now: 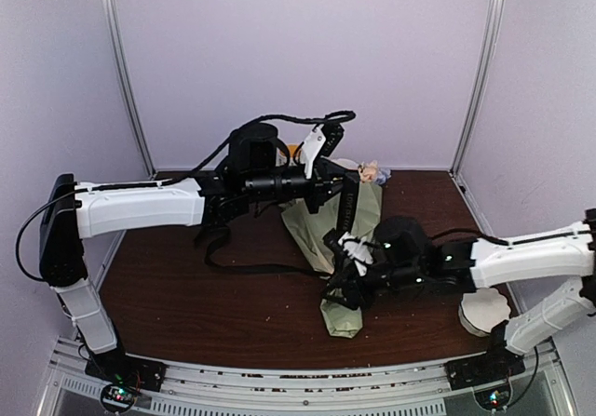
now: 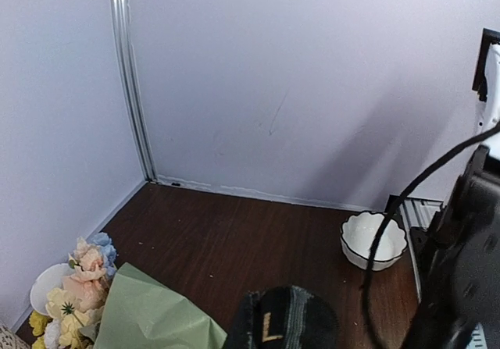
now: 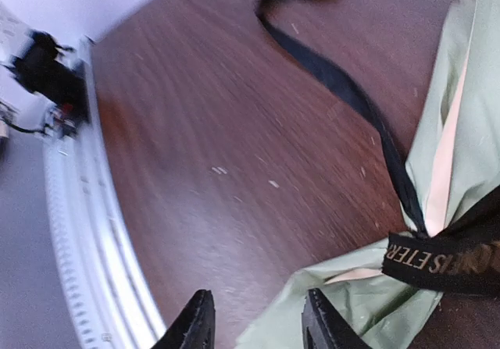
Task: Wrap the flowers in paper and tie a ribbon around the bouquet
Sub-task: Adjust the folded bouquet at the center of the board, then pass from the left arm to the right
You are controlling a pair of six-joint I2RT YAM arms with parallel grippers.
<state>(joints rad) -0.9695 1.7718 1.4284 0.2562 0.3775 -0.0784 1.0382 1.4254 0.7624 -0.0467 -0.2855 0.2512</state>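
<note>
**Bouquet lay wrapped on dark wooden table [image 1: 186, 295]**
The left gripper [image 1: 337, 191] was shut on the narrow black lettered ribbon [image 3: 344, 91]; the right gripper [image 3: 258, 318] stood part-open, empty, above the sage-green paper sheet [image 2: 148, 318] enclosing the pastel artificial flowers [image 2: 86, 275].

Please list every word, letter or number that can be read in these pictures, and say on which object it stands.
"ETER": pale capitals on the black ribbon, right wrist view; the letters after it are blurred.
"L": one pale letter on the same ribbon, left wrist view.
Top view: ribbon lettering too small to read.
</note>
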